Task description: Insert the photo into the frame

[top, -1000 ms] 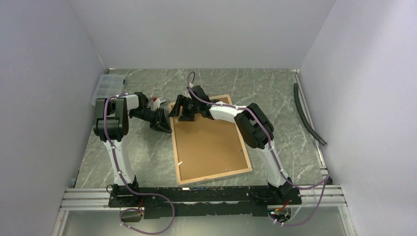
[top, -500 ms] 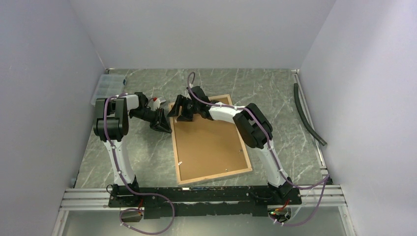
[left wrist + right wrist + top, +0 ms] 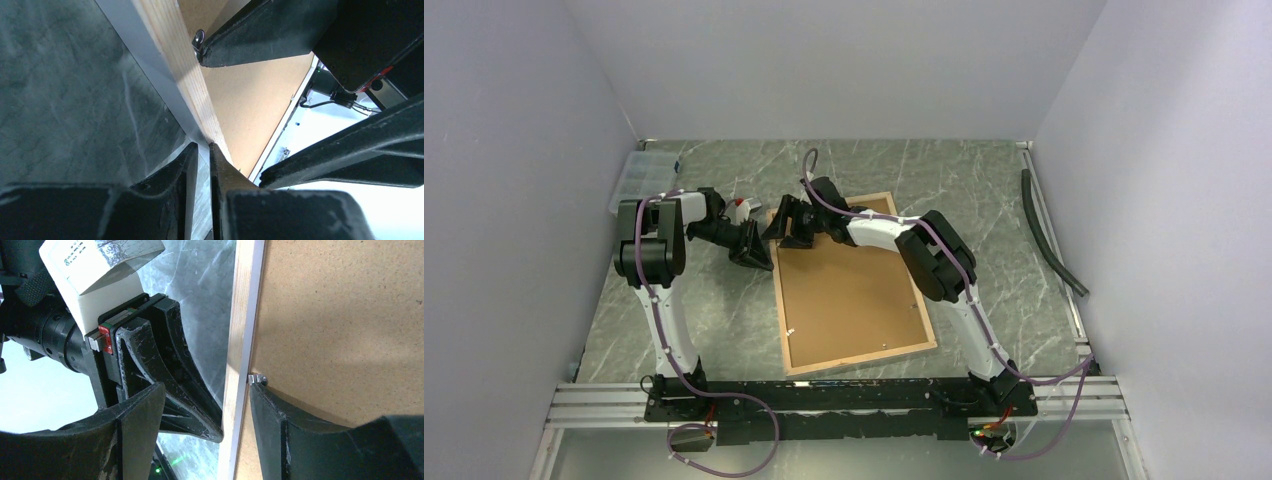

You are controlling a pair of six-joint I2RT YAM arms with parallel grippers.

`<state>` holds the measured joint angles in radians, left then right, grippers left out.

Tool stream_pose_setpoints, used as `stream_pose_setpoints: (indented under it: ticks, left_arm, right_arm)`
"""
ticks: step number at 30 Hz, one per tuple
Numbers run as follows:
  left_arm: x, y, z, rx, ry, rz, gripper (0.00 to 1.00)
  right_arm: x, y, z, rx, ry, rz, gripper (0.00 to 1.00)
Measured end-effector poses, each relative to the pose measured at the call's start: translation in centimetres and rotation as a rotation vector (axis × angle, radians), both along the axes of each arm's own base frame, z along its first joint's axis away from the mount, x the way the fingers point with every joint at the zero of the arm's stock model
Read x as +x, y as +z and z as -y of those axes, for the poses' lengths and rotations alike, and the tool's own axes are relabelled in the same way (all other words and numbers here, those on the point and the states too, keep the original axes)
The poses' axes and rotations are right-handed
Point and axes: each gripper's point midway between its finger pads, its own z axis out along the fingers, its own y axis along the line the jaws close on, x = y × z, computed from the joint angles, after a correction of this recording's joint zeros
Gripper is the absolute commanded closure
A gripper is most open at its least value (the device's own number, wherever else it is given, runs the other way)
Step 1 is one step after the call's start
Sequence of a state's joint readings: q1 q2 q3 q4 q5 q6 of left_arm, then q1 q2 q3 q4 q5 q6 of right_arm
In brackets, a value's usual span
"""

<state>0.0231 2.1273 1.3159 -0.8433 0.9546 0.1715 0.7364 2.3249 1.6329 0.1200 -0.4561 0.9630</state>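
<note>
Frame (image 3: 861,358): stiff, light, glazed, likely fragile; its wooden rim, the safest hold, is being touched by the left claw (image 3: 202,150). The right claw (image 3: 205,395) is being held spread astride that rim.

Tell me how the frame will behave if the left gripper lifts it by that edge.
Probably stiff: the frame has a wood rim and lies flat. Pinched at one edge by the left gripper, it would likely hang and twist in that grip. The backing panel, held by small clips, might shift.
</note>
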Motion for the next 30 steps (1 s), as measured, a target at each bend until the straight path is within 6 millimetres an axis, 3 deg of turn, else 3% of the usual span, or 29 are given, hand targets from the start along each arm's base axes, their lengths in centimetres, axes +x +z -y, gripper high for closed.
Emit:
stream_pose_setpoints:
  ticks: [30]
  left_arm:
    - [-0.02,0.11,0.04,-0.002,0.000,0.000,0.85]
  right_arm:
    - [0.24,-0.13,-0.25,0.028,-0.029,-0.033,0.35]
